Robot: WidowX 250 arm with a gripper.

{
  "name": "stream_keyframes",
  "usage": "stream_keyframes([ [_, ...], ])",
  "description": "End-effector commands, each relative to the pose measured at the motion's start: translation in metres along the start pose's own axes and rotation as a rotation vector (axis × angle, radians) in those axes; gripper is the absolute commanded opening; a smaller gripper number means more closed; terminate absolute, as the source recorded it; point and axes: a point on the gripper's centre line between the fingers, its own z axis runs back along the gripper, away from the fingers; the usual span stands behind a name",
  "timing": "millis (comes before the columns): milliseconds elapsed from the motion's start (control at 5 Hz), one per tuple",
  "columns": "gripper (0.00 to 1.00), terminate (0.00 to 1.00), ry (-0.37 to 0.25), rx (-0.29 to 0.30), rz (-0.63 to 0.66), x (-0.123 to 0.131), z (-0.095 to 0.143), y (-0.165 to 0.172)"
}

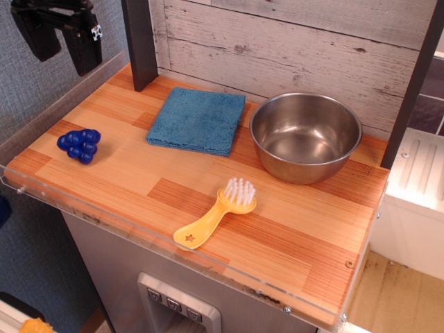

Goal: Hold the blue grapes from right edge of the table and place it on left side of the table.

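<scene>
View: a single camera looked down at an angle on the whole worktop.
Table: the table [277, 243] had a striped top of light and reddish-brown wood, with clear plastic strips along its near and right edges and a grey cabinet beneath.
Gripper: the black gripper [61, 43] hung in the top left corner, above and behind the left end of the table. Its two fingers [82, 52] pointed downward with a clear gap between them, and they held nothing.
Grapes: the blue grapes [80, 144] lay on the wood near the left edge, towards the front corner, well below the gripper and apart from it. They touched nothing else.
Cloth: a folded blue cloth [198, 119] lay flat at the back of the table, to the right of the grapes and just left of the bowl.
Bowl: a steel bowl [305, 136] stood upright and empty at the back right, close to the cloth but not on it.
Brush: a yellow brush [218, 214] with white bristles lay in the middle front, its handle pointing towards the near edge. A small star was cut into the end of the handle.
Writing: no readable words or brand marks showed anywhere. A small white mark on the gripper was too small to make out.
Backdrop: a whitewashed plank wall [298, 41] ran behind the table.
</scene>
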Motion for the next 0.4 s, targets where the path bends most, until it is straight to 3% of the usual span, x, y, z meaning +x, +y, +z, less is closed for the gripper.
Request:
stream_keyframes([
  [0, 1.00, 0.00, -0.060, 0.068, 0.029, -0.0083, 0.0222, -0.0071],
  [200, 1.00, 1.00, -0.060, 0.068, 0.029, -0.0083, 0.0222, -0.0071],
])
